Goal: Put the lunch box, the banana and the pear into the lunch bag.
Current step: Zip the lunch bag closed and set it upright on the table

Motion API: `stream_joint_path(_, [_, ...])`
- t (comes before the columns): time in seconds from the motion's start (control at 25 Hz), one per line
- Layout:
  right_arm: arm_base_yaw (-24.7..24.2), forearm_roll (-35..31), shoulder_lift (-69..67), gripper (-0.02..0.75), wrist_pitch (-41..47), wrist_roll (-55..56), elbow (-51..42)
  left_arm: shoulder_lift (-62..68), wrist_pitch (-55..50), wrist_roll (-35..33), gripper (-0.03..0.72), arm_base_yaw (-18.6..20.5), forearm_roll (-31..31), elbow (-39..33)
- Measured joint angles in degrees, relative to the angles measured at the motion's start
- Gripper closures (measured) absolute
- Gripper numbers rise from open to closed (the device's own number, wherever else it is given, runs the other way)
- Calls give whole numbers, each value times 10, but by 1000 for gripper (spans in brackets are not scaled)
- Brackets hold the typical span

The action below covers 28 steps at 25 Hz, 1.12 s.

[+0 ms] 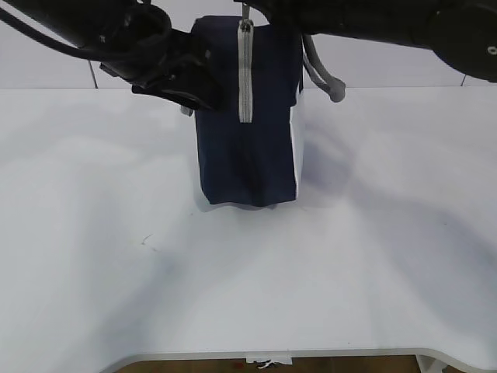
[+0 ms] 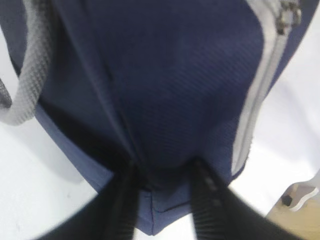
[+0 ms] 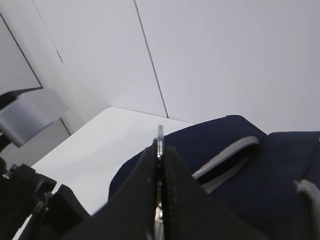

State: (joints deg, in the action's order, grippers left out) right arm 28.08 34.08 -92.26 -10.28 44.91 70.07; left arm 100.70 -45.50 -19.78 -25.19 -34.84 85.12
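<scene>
— Bag [image 1: 245,148] position?
— Standing upright mid-table [image 1: 248,295], navy cloth facing forward, white panel down one side, grey zipper [image 1: 245,74] running down the front.
— Left gripper [image 2: 162,182]?
— Pinching a fold of navy fabric near the top corner, fingers [image 2: 122,200] partly apart around it.
— Right gripper [image 3: 160,150]?
— Clamped tight on the metal zipper pull [image 3: 160,137] at the top.
— Strap [image 2: 30,75]?
— Hanging grey beside the bag.

The lunch bag [image 1: 245,151] is showing navy-blue woven fabric, with a grey zipper [image 1: 245,74], grey strap handles [image 1: 322,78] and a white side panel [image 1: 294,151]. The surface [image 1: 248,272] is showing plain white.
</scene>
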Motion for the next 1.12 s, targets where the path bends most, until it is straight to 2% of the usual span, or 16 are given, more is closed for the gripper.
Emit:
stream_joint_path(0.04, [0,0,0,737,1,0,0,0,0,-5,323,0,0,0])
stream_joint_path(0.12, [0,0,0,737,2,0,0,0,0,-29,596,0,0,0])
stream_joint_path(0.2, [0,0,0,737,8,0,0,0,-5,-62,671,0,3,0])
stream_joint_path(0.32, [1,0,-1,737,24,0,4,0,-7,-65,680,0,5,0])
stream_joint_path(0.36, [1,0,-1,737,30,0,5,1,-34,-114,692,0,33,0])
stream_joint_path(0.4, [1,0,-2,737,38,0,8,1,-44,-123,692,0,50,0])
stream_joint_path(0.48, [3,0,-4,737,53,0,17,1,-51,-126,693,0,58,0])
stream_joint_path(0.52, [3,0,-4,737,63,0,23,1,-70,-132,694,0,91,0])
stream_joint_path(0.64, [3,0,-5,737,99,0,42,1,-84,-133,694,0,111,0])
stream_joint_path(0.96, [3,6,-22,737,160,1,70,1,-146,-135,694,-1,130,0])
stream_joint_path(1.12, [2,11,-27,737,163,1,73,1,-185,-135,694,-1,143,0])
